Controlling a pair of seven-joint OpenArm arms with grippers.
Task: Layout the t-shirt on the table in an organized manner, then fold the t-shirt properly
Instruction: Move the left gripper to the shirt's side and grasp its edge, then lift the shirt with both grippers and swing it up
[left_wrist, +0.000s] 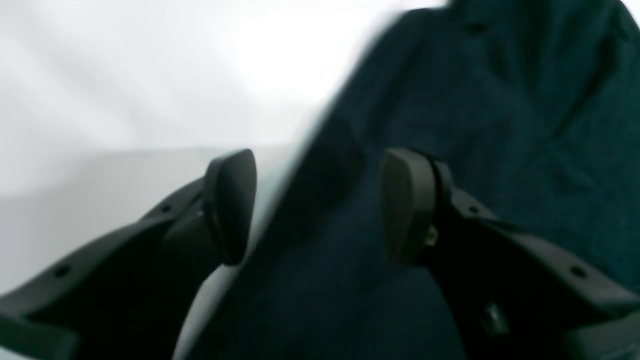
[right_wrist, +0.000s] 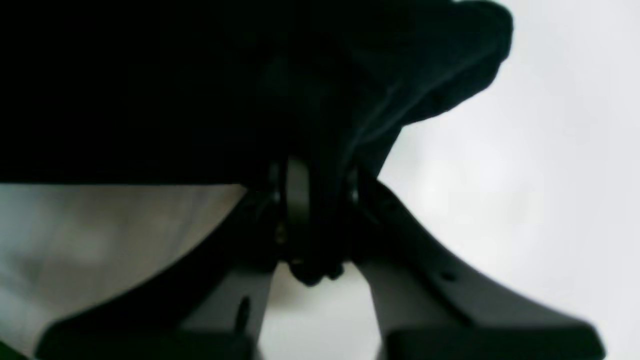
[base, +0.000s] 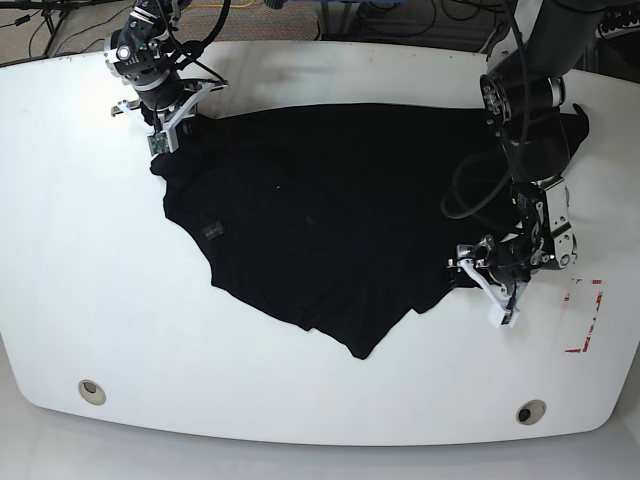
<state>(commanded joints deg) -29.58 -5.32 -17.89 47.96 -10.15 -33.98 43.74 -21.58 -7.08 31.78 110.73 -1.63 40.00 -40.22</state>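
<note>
- The t-shirt (base: 320, 210), a black soft cloth, lies spread on the white counter (base: 90, 290), uneven in outline and not squared up.
- Its long axis runs from the far left corner of the counter, near the right arm, toward the near right, where a pointed corner of cloth (base: 362, 352) juts toward the counter's front edge.
- Another part of the shirt reaches past the left arm to the counter's far right side (base: 575, 125).
- The cloth looks matte and limp, with shallow creases; in the left wrist view it shows a fine knit grain.
- The right claw (right_wrist: 315, 210) is clamped on a bunched fold of the shirt at its far left corner, fingers pressed together with cloth between them.
- The left claw (left_wrist: 320, 205) has its fingers spread apart, straddling the shirt's edge at its near right side; one rounded dark pad (left_wrist: 231, 200) is over bare counter, the other over cloth.
- The counter is smooth, with curved edges, two round grommet holes (base: 91, 391) near the front, and red tape marks (base: 590, 315) to the right of the shirt.
</note>
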